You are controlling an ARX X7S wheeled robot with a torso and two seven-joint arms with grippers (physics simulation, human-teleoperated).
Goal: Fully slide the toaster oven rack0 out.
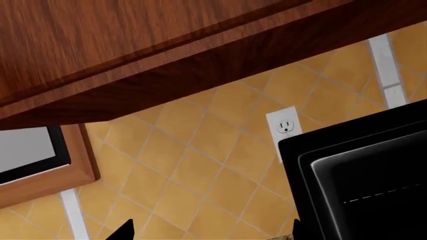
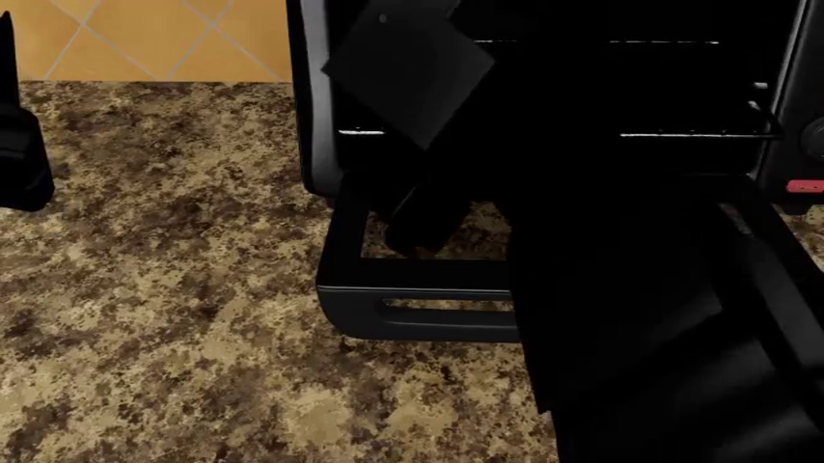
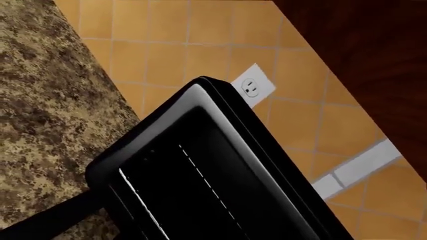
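The black toaster oven [image 2: 313, 106] stands on the counter with its door [image 2: 412, 294] dropped flat open. The rack0 [image 2: 696, 135] shows as thin silvery bars across the cavity mouth. It also shows in the right wrist view [image 3: 142, 199], inside the oven [image 3: 267, 165]. My right gripper [image 2: 419, 210] reaches over the door into the cavity's left part. It is black on black, so I cannot make out its jaws. My left gripper [image 1: 208, 232] is open and empty. It hangs at the far left [image 2: 19, 145], well away from the oven [image 1: 360, 170].
A speckled brown granite counter [image 2: 168, 318] runs in front of and left of the oven. A tan tiled wall [image 1: 193, 155] with a white outlet [image 1: 285, 125] is behind it. Wood cabinets [image 1: 133, 45] hang above. A small red button [image 2: 804, 186] is on the oven's right panel.
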